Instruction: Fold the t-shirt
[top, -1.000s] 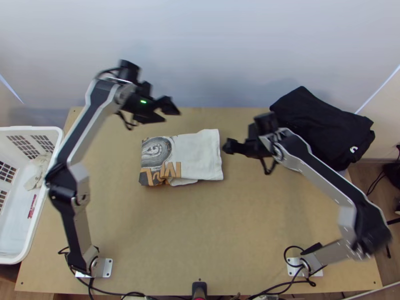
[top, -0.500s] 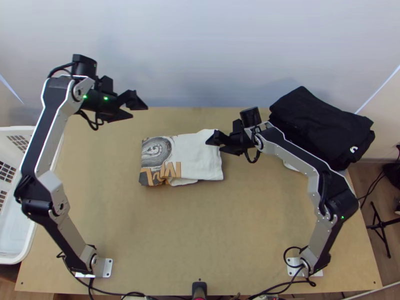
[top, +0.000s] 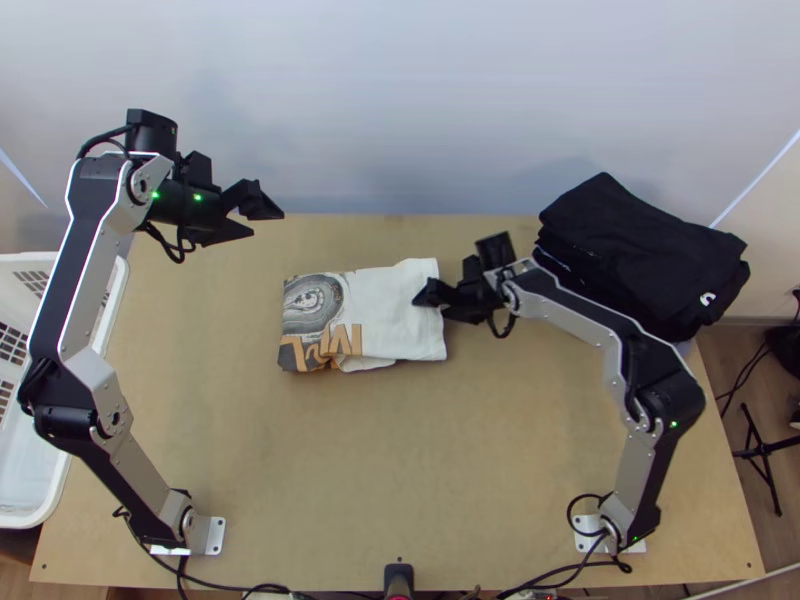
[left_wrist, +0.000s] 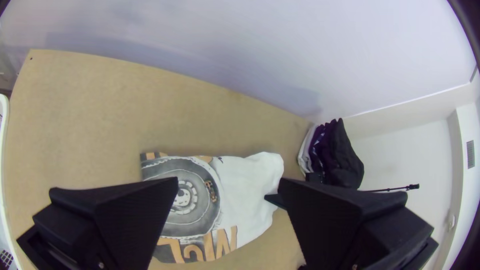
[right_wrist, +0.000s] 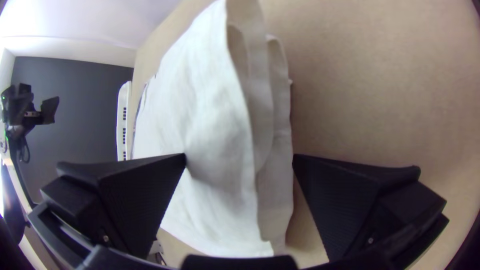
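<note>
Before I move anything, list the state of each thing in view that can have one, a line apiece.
Printed white t-shirt: folded into a compact, roughly rectangular bundle, print showing.
Right gripper: open, fingers to either side of the t-shirt's layered edge.
Left gripper: open, empty, raised.
Garment stack: folded, piled up, black on top.
White laundry basket: upright, open-topped.
Left arm's indicator lights: lit green.

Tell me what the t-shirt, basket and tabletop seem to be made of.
T-shirt: soft, matte fabric, probably cotton, by its limp, rounded folds. Basket: likely plastic, smooth, by its moulded rim and gridded walls. Tabletop: matte wood or board, by its flat, tan face.
</note>
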